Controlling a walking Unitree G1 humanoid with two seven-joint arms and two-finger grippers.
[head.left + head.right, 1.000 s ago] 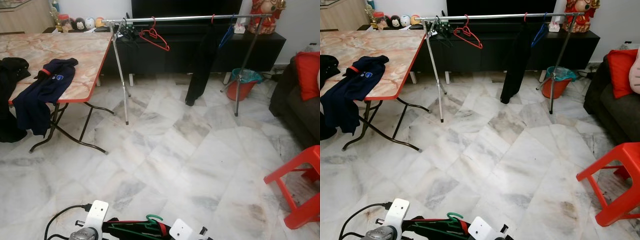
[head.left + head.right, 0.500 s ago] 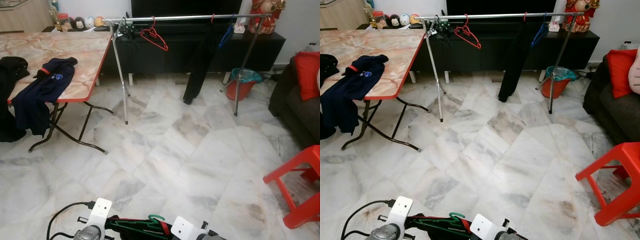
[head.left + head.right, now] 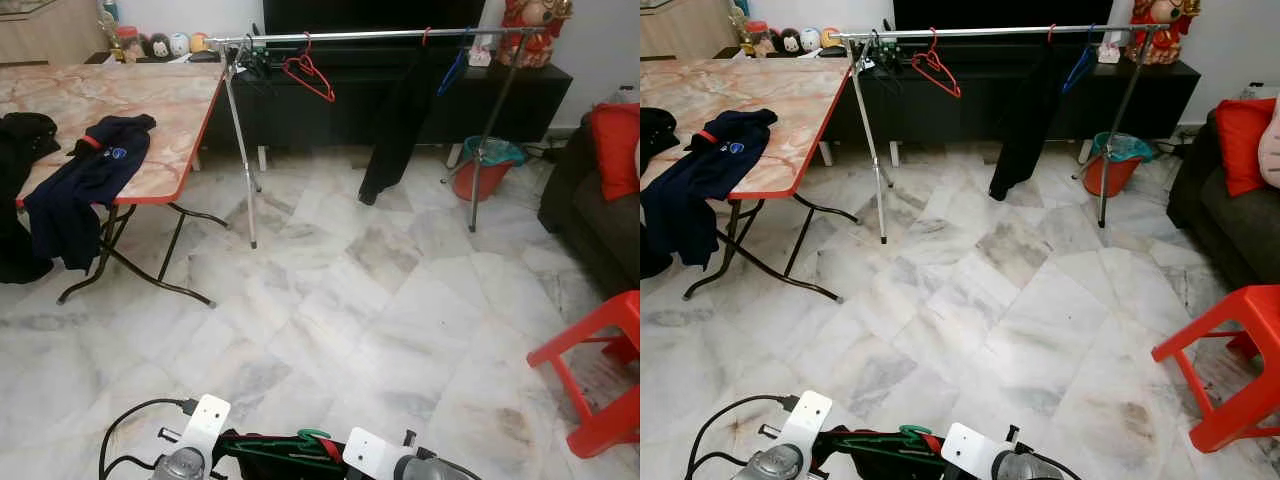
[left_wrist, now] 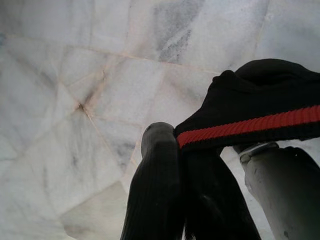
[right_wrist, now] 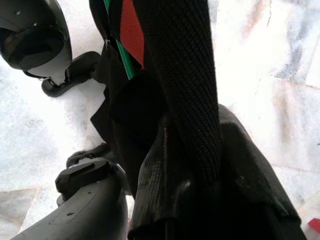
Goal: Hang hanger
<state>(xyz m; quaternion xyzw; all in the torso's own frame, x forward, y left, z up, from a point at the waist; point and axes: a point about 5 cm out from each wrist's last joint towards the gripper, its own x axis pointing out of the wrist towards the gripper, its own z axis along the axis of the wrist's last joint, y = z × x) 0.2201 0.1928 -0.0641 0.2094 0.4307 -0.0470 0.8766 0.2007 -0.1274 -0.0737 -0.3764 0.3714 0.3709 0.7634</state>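
A green hanger carrying a black garment with red trim hangs low in front of me, between my two arms. My left gripper is shut on the garment's fabric just below the red band. My right gripper is also shut on the black garment, with the green hanger bar beside it. Far ahead across the floor stands a metal clothes rack. On it hang a red hanger, black trousers and a blue hanger.
A folding marble-top table with a dark blue shirt stands on the left. On the right are a red plastic stool and a sofa with a red cushion. An orange bucket sits behind the rack.
My arms with the hanger and garment have come slightly further up into view. The black trousers on the rack have swung a little to the left.
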